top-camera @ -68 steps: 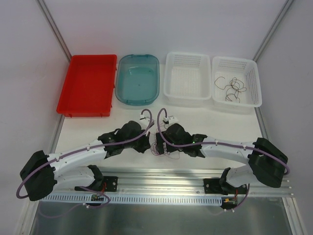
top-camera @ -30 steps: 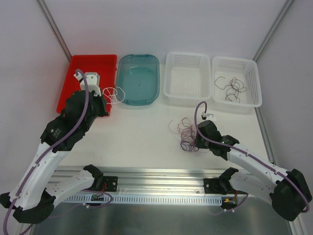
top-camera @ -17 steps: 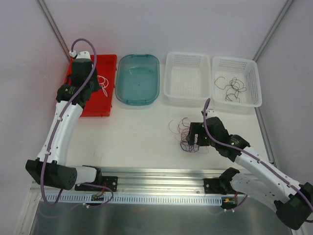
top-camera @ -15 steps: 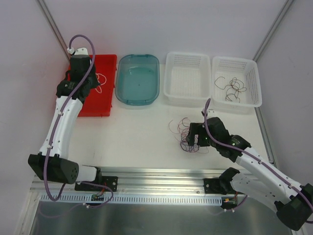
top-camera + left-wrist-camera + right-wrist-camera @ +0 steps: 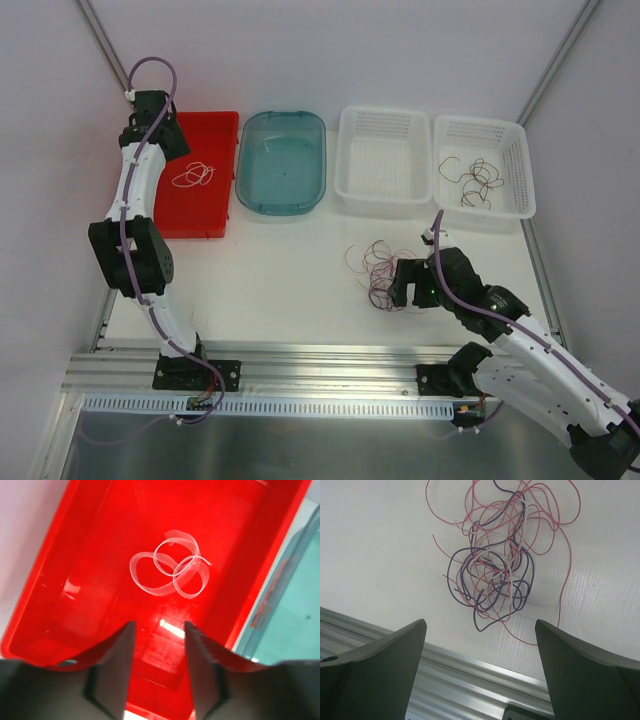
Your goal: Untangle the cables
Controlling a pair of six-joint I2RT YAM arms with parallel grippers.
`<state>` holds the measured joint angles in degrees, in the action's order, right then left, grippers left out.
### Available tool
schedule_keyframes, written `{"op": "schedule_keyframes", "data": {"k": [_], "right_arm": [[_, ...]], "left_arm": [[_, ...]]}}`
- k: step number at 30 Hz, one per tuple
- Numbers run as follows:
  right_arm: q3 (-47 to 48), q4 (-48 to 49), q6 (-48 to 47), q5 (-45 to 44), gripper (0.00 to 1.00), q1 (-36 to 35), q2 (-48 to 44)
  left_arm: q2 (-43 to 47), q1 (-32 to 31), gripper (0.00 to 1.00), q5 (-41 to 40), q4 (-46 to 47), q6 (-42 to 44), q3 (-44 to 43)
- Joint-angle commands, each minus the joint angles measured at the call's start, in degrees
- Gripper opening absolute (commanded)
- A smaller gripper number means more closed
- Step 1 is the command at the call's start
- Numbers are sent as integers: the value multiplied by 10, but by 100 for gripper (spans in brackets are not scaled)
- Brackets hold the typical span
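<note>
The cables (image 5: 378, 270) form a tangled clump of red-pink, dark and white strands on the white table, also seen in the right wrist view (image 5: 495, 575). My right gripper (image 5: 398, 288) stands open just right of the clump; in its wrist view the gripper (image 5: 480, 652) has wide-apart fingers and nothing between them. One white cable (image 5: 193, 176) lies coiled in the red tray (image 5: 160, 215), and shows in the left wrist view (image 5: 170, 565). My left gripper (image 5: 168, 140) hovers over the tray's far left corner, open and empty (image 5: 159, 665).
A teal tub (image 5: 282, 160) sits next to the red tray. Two white baskets stand at the back right; the middle one (image 5: 378, 112) holds nothing, the right one (image 5: 515, 170) holds several dark cables (image 5: 475, 182). An aluminium rail (image 5: 330, 365) runs along the near edge.
The left gripper carried the white cable over the red tray, opened and dropped it there. The right gripper stayed open, rose slightly and moved to the right.
</note>
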<state>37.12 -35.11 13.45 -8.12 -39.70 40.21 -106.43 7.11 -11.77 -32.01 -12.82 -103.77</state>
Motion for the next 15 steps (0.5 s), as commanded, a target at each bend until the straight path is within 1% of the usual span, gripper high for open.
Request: {"op": "schedule_keyframes", "data": {"k": [1,2,5,8,9,10,11,12,13,14,15], "right_arm": [[10,-24,-4,-11,95,-4,-15],[9,-24,-4,-13,95,-4,-14],[8,-15,-4,-15,95,-4,-4],[11,0,-4,-17,95,-4,12],[11,5,-4,-21,95,-3,15],[10,15,-3,-27,95,-4,16],[8,20,-3,-30,95,-4,21],[7,24,0,-36,95,-2,24],[7,31,1,-44,95,-2,29],[7,34,3,-48,95,-3,36],[4,38,7,-51,95,-1,40]], "left_arm": [[3,-1,53,23,4,-6,-28],[10,0,67,37,5,-10,-18],[55,-2,83,64,5,-33,33],[94,-9,89,99,5,-45,105],[122,-13,91,111,5,-51,125],[138,-21,92,117,5,-55,168],[153,-29,93,117,5,-55,188],[183,-51,93,130,5,-56,209],[198,-65,93,144,6,-57,251],[213,-68,93,152,7,-56,269],[237,-122,93,155,7,-46,286]]}}
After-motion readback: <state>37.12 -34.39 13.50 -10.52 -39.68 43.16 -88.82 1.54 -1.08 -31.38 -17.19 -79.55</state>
